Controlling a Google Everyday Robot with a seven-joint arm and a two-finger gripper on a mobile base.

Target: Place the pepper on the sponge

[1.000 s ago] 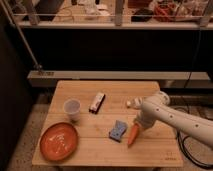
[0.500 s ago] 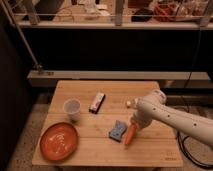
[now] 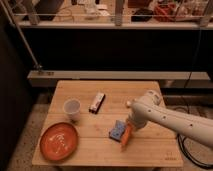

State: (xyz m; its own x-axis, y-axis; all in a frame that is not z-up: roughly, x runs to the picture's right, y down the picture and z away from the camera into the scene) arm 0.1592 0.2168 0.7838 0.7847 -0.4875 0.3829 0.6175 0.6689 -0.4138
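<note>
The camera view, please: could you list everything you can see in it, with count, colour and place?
pepper: one, orange-red, front-middle of the table, at the sponge's right edge
sponge: one, blue, just left of the pepper
cup: one, white, upright, left side
plate: one, orange, front-left corner
box: one, dark and white, right of the cup
table: one, light wood, centre of view
arm: one, white, reaching in from the right
gripper: one, shut on the pepper's upper end, by the sponge
</note>
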